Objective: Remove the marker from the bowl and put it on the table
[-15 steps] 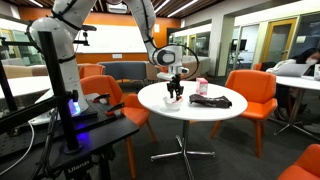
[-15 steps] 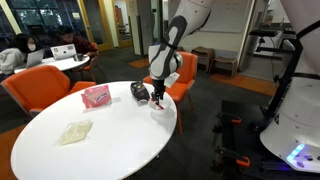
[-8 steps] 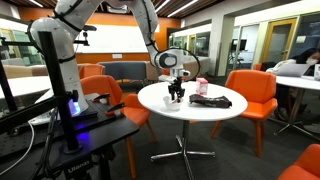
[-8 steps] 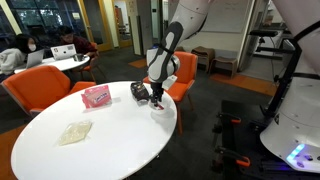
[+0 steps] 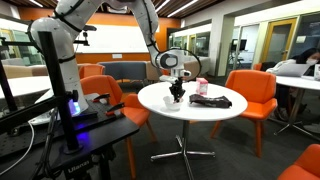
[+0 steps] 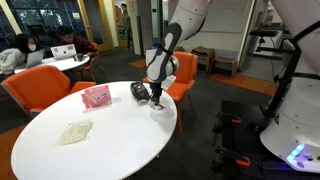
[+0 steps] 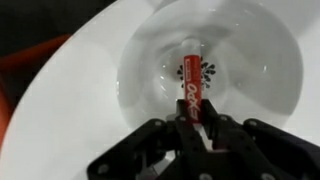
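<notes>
Right now my tool [image 7: 190, 128] hangs low over the bowl [image 7: 250, 90], its two fingers drawn in close around the near end of the marker [image 7: 192, 80]. From the wrist view I cannot tell whether the pads are actually pinching it or only bracketing it. The marker is red with white lettering. It lies in the bottom of the bowl and points away from me, so most of its length reaches beyond my fingertips.

That is what worries me. A hold this close to one end may let the marker swing down or slip free as I lift, and it would drop back into the bowl. If a fingertip is resting on the bowl's floor, raising the tool could also drag the light bowl along.

In an exterior view the tool [image 6: 156, 98] works close to the edge of the round white surface [image 6: 110, 150], so a nudged bowl has little room. A round marker set down there could also roll off.

Further across lie a flat black object [image 6: 139, 92] and a small pink box [image 6: 97, 96]. Both are apart from the bowl but near enough to crowd a careless placement. Orange chairs [image 5: 252, 92] ring the surface beyond.
</notes>
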Robot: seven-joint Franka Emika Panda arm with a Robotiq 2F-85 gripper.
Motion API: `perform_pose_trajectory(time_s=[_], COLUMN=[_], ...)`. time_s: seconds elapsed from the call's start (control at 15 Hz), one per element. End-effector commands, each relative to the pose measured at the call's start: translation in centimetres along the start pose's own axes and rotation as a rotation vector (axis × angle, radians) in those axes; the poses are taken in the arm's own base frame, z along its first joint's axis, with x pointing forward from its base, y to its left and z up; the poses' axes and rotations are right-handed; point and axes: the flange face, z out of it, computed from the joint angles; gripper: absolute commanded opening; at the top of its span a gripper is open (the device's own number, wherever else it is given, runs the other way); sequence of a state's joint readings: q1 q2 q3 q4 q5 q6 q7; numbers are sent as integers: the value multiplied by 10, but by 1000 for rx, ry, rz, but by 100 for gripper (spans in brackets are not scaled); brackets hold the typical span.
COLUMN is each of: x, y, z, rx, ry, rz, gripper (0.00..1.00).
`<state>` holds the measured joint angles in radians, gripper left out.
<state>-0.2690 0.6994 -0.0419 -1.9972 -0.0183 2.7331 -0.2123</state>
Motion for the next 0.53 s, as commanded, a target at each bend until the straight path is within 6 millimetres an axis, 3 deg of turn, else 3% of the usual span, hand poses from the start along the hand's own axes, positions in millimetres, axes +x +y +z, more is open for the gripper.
perform_pose_trajectory(time_s=[0.0, 0.47], x=[4, 1], y=[2, 5], z=[-3, -44], rx=[10, -1], ry=[-14, 27], rz=[-28, -22], gripper=[5, 5])
